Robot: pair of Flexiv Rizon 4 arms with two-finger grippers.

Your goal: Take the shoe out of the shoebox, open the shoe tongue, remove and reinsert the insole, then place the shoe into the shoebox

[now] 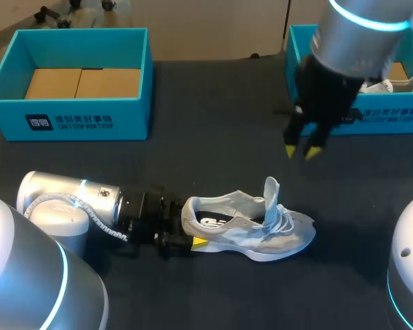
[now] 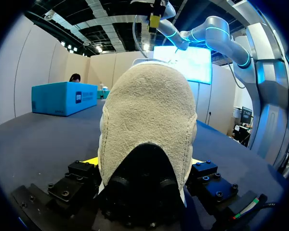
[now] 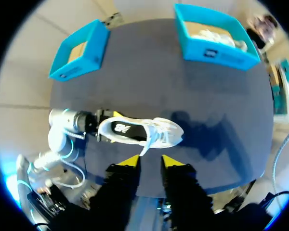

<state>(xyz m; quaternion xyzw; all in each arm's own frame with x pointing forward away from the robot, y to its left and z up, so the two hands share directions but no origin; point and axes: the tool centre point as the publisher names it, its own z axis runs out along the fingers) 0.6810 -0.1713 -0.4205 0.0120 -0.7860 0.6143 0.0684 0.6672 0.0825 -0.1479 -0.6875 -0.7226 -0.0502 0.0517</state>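
- Your left gripper (image 1: 190,232) lies low on the bench (image 1: 213,130), reaching in from the left. Its yellow-tipped fingers pinch the heel of the shoe (image 1: 258,230) from both sides. In the left wrist view, the heel's pale suede outer back fills the space between them.
- Your right gripper (image 1: 303,151) hangs in the air above the bench, over the far side of the shoe's toe end. Its fingers are spread and nothing is between them.
- The shoe is pale grey with white laces (image 1: 282,218). It sits on its sole on the bench, out of both boxes, with the heel toward your left arm and the toe pointing right.
- The tongue (image 1: 271,187) stands up out of the opening.
- The dark insole (image 1: 210,221), with white print on it, shows inside the shoe.
- An open teal shoebox (image 1: 72,122) stands at the far left of the bench, well apart from the shoe, and its brown cardboard floor shows.
- A second shoebox (image 1: 392,117) stands at the far right, partly behind your right arm, and holds another pale shoe (image 1: 394,86).
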